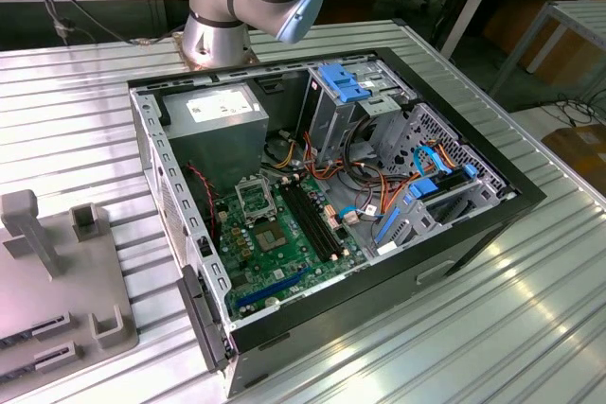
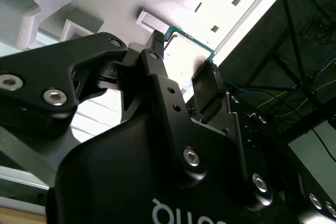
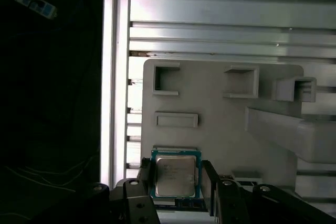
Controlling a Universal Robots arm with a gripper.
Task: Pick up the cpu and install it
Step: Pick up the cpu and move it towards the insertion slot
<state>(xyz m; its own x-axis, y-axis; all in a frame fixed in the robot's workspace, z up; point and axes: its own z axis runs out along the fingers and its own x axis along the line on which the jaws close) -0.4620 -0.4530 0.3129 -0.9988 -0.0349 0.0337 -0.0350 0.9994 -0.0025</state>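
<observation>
Fingers (image 3: 209,184) of my gripper (image 3: 177,178) clamp the cpu (image 3: 176,176) edges, grey tray (image 3: 220,129) below; open computer case (image 1: 331,196) sits to the exterior view's right of it.

We log the cpu (image 3: 176,176): flat square chip, silver-grey lid, green rim. It sits level, pinched by two opposite edges in the gripper (image 3: 177,182), over the pale grey tray (image 3: 220,129).
</observation>
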